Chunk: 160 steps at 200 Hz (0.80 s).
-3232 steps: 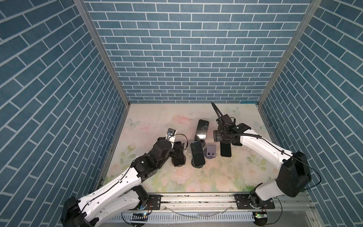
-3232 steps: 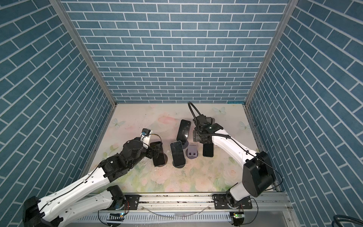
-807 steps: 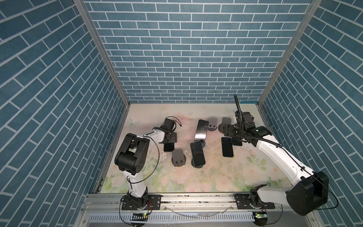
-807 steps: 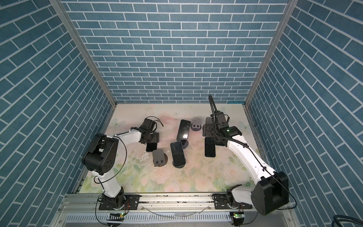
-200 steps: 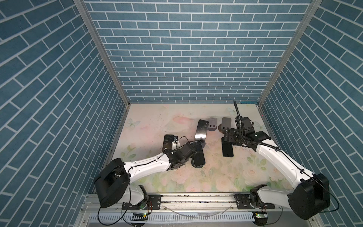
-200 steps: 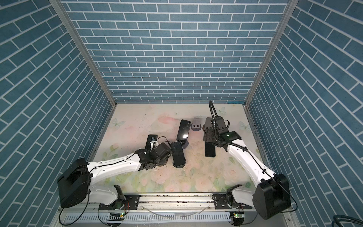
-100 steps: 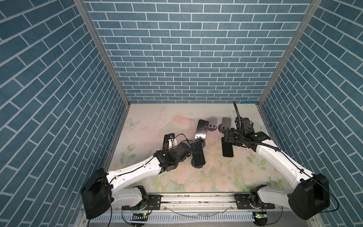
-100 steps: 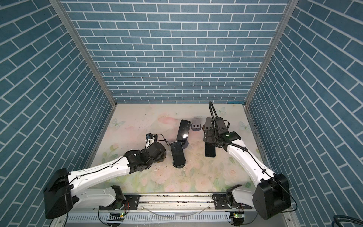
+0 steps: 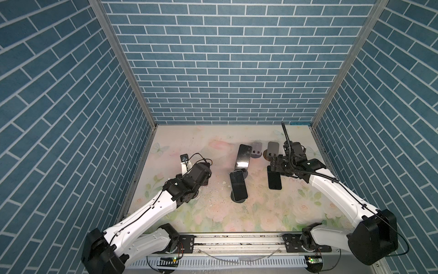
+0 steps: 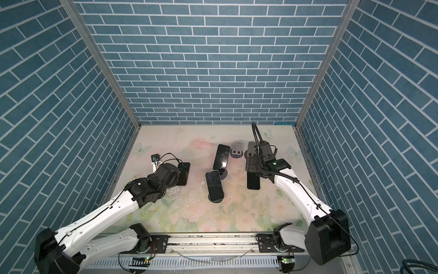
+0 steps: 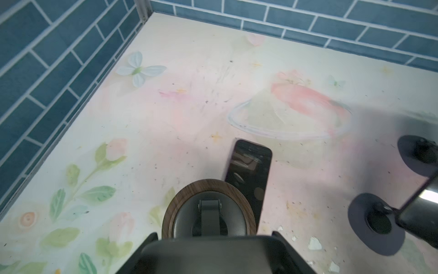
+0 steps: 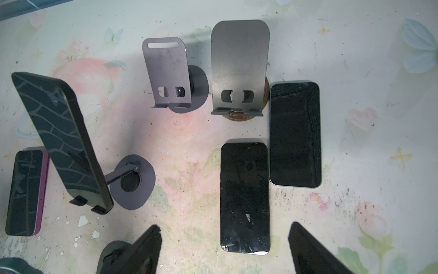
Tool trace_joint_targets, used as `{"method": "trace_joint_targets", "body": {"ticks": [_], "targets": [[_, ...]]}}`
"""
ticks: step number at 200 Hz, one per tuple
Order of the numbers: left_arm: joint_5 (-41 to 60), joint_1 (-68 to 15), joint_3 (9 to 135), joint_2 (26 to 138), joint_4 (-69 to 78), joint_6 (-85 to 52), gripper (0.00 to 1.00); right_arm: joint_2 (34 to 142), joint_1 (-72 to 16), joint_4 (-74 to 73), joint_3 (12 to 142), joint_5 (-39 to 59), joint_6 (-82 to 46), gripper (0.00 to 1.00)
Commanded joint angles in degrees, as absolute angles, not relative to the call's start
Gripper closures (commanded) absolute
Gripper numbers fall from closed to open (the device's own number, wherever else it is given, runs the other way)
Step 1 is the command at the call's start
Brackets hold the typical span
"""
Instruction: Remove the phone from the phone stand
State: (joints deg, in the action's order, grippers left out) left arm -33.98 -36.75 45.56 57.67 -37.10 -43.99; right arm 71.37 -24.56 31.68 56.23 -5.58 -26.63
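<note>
While the left gripper (image 11: 213,236) clamps the wood-based stand (image 11: 171,213), the right gripper (image 12: 224,225) fingers stand apart, a flat phone (image 12: 245,199) lying between them.

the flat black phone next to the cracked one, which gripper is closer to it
Right. The right gripper hangs over the black phone, jaws open either side of it. The left gripper is far across the table, at the wood-based stand.
</note>
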Motion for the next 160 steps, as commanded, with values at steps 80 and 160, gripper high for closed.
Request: {"method": "trace_joint_targets", "body": {"ticks": [80, 160], "targets": [[-21.76, -16.02, 47.77, 70.42, -26.54, -31.44, 0.44, 73.9, -24.79, 32.93, 57.55, -7.03, -26.72, 0.15], [-18.2, -10.82, 51.09, 81.72, -20.79, -29.97, 0.43, 75.19, -24.77, 33.64, 59.13, -7.65, -26.5, 0.15]]}}
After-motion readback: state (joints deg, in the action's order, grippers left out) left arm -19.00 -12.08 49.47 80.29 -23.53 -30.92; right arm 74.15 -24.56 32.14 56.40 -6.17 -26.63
